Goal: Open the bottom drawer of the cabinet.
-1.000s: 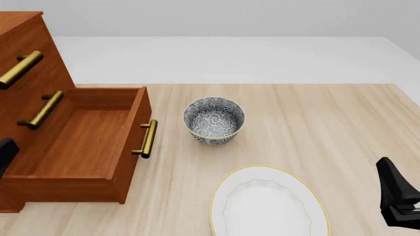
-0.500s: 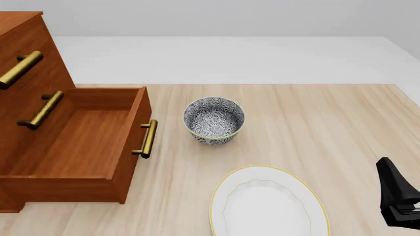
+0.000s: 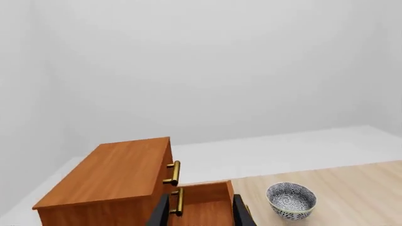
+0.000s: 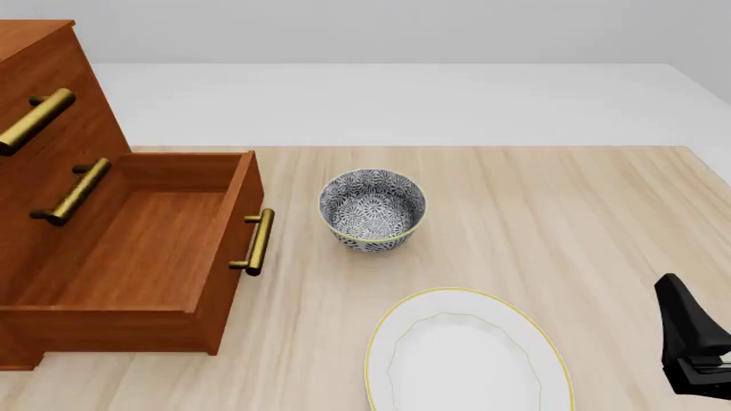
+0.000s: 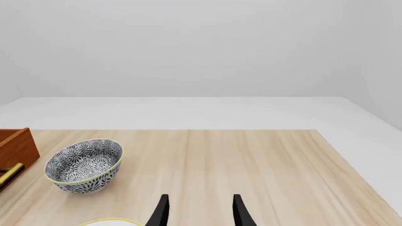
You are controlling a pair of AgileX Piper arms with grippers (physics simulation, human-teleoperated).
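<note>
The cabinet (image 4: 51,77) stands at the table's left edge. Its bottom drawer (image 4: 149,244) is pulled far out, empty inside, brass handle (image 4: 257,241) facing the bowl. The two drawers above are flush with the front. My left gripper (image 3: 201,201) is out of the front view. In its wrist view it is open, high up on the near side of the cabinet (image 3: 113,174) and the pulled-out drawer (image 3: 204,202), holding nothing. My right gripper (image 5: 201,198) is open and empty, low at the front right (image 4: 691,342), far from the cabinet.
A patterned bowl (image 4: 371,210) sits just right of the drawer handle. A white plate (image 4: 463,355) with a yellow rim lies near the front edge, between the drawer and my right gripper. The bowl also shows in the right wrist view (image 5: 84,165).
A dark part of the left arm at the front view's left edge one second ago has left that view. The drawer, bowl, plate and right gripper have not moved.
</note>
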